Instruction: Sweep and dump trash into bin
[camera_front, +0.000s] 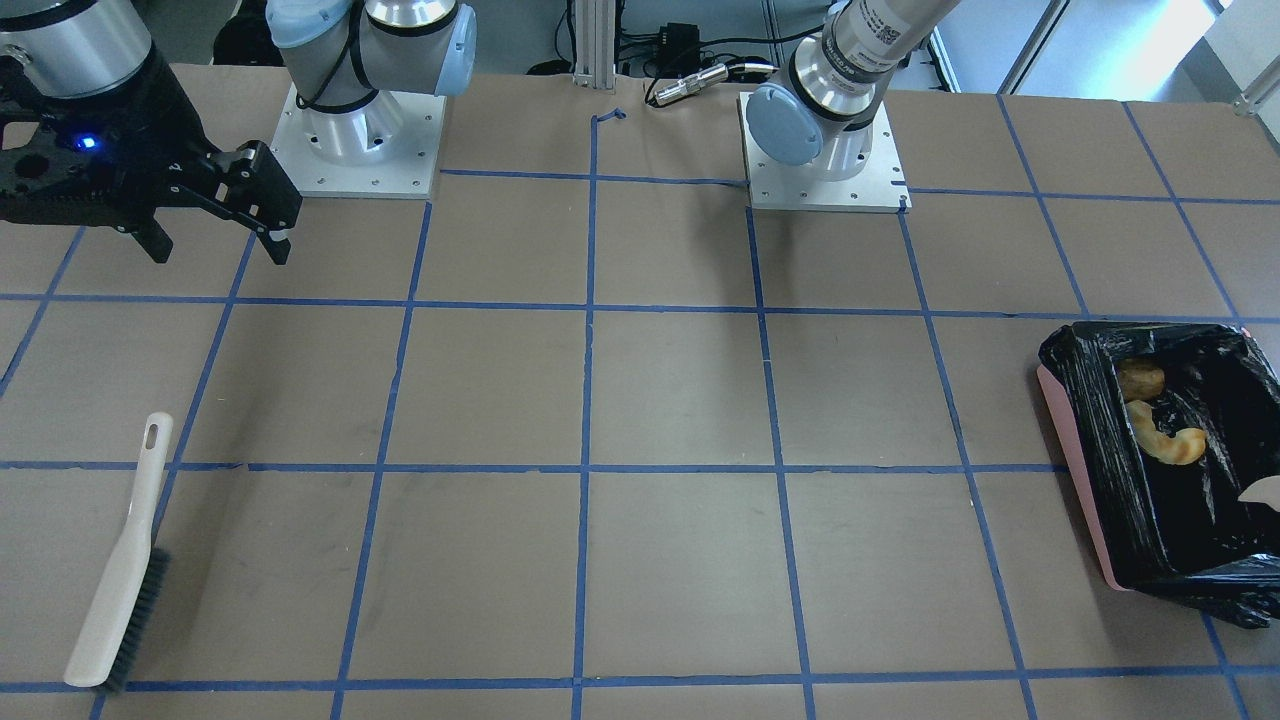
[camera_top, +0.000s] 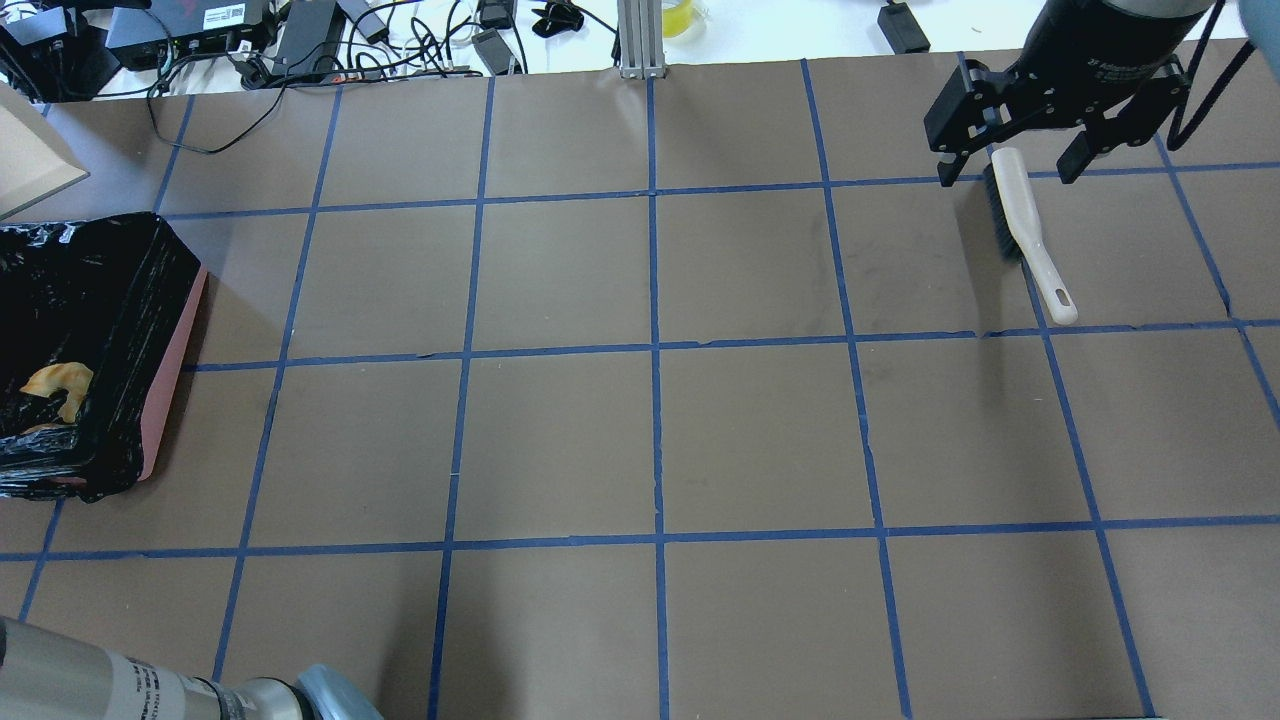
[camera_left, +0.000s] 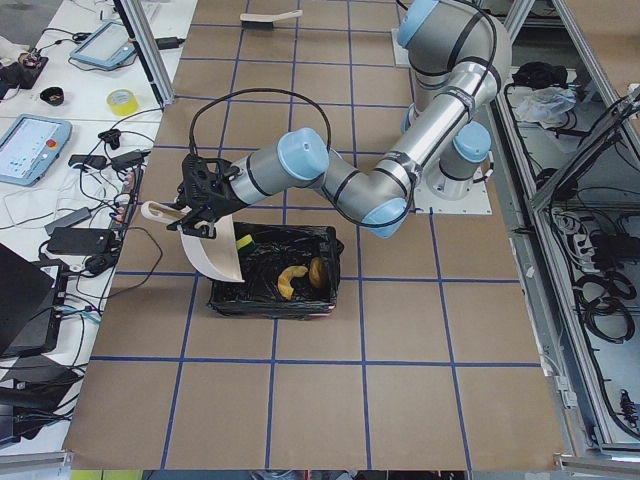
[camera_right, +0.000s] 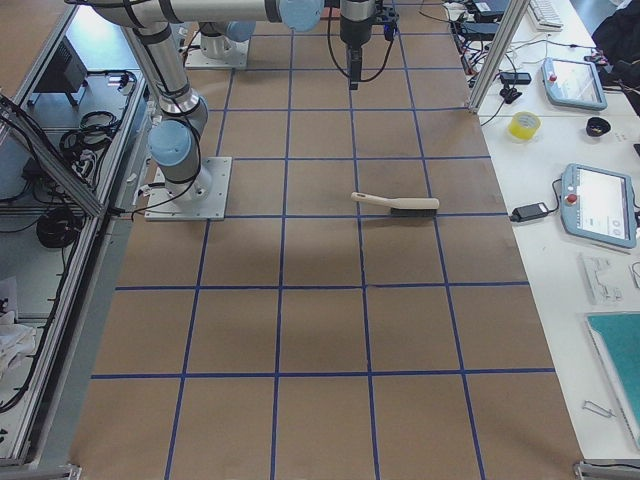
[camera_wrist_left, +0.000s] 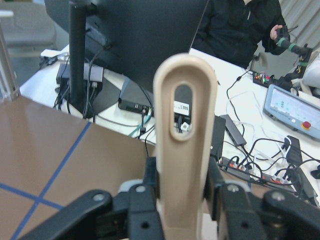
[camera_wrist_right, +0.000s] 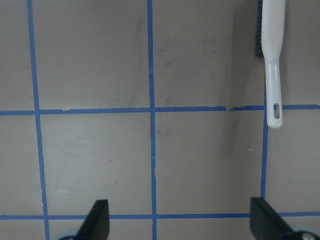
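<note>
The black-lined bin (camera_front: 1078, 480) sits at the right edge of the front-facing view; the left gripper (camera_left: 198, 208), clamped on the handle of the dustpan (camera_left: 212, 255), holds it tilted over the bin's rim. The right gripper (camera_front: 220, 250) hangs with fingers spread at upper left, and the brush (camera_front: 125, 560) lies flat at lower left. In the bin lie a crescent piece (camera_front: 1165, 440), an oval lump (camera_front: 1140, 380) and a yellow block (camera_left: 243, 243).

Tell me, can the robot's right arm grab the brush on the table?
Probably yes. The right gripper hangs open above the table, the brush lies by itself nearby, and nothing sits between them. It would need to move sideways and come down.
</note>
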